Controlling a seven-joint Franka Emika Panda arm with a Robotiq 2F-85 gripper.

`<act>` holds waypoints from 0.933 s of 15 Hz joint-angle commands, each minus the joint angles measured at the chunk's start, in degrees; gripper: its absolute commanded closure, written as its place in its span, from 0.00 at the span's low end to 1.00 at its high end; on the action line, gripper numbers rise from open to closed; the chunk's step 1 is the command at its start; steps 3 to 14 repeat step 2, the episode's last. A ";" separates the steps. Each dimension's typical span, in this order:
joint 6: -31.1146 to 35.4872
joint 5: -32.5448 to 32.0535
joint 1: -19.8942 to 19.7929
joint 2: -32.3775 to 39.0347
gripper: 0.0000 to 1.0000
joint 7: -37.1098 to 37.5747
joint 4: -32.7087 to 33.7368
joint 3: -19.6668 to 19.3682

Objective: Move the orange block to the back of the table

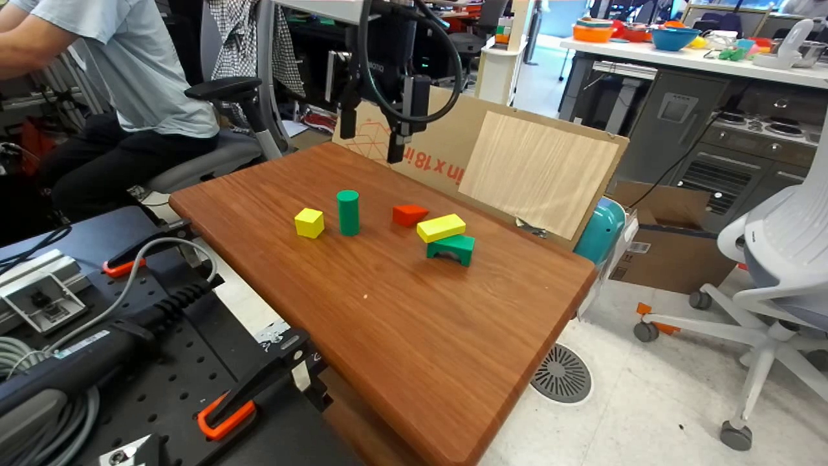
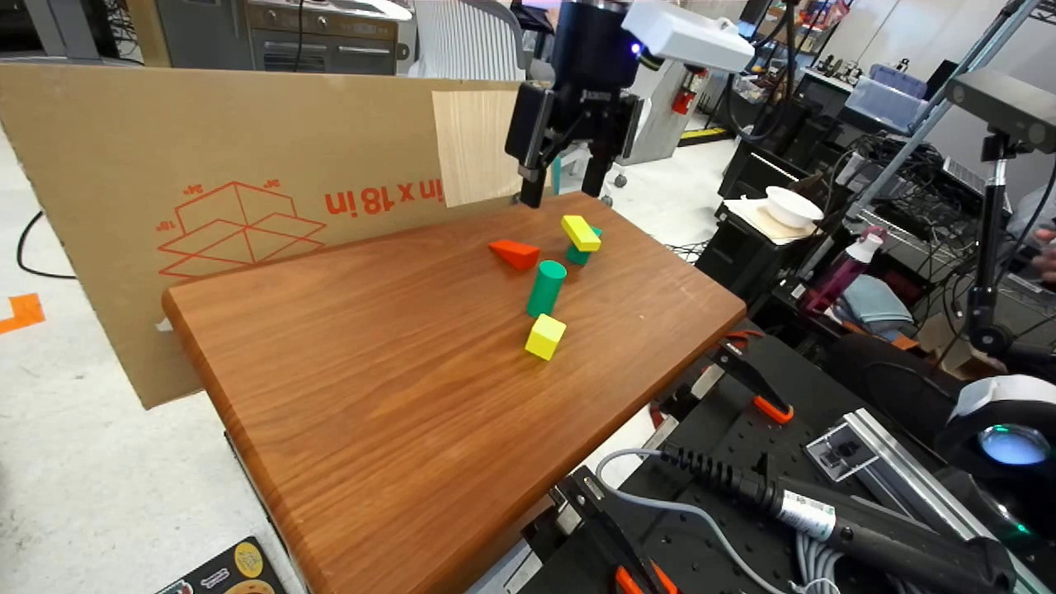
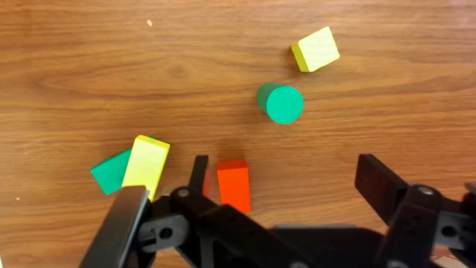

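Note:
The orange block lies on the wooden table. It also shows in an exterior view, with a sloped shape, near the cardboard side of the table. My gripper is open and empty, well above the table; it also shows in an exterior view. In the wrist view the jaws are wide apart. The orange block appears below them, close to the left finger, and part of its lower end is hidden by that finger's linkage.
A green cylinder stands upright near the orange block. A yellow cube sits beyond it. A yellow block rests across a green arch block beside the orange block. A cardboard sheet stands upright along one table edge.

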 commanded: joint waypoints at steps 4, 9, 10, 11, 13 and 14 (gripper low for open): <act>-0.29 0.10 -0.07 -0.53 0.00 -0.22 -0.52 -0.10; -0.29 0.10 -0.07 -0.53 0.00 -0.22 -0.52 -0.10; -0.29 0.10 -0.07 -0.53 0.00 -0.22 -0.52 -0.10; -0.29 0.10 -0.07 -0.53 0.00 -0.22 -0.52 -0.10; -0.29 0.10 -0.07 -0.53 0.00 -0.22 -0.52 -0.10; -0.29 0.10 -0.07 -0.53 0.00 -0.22 -0.52 -0.10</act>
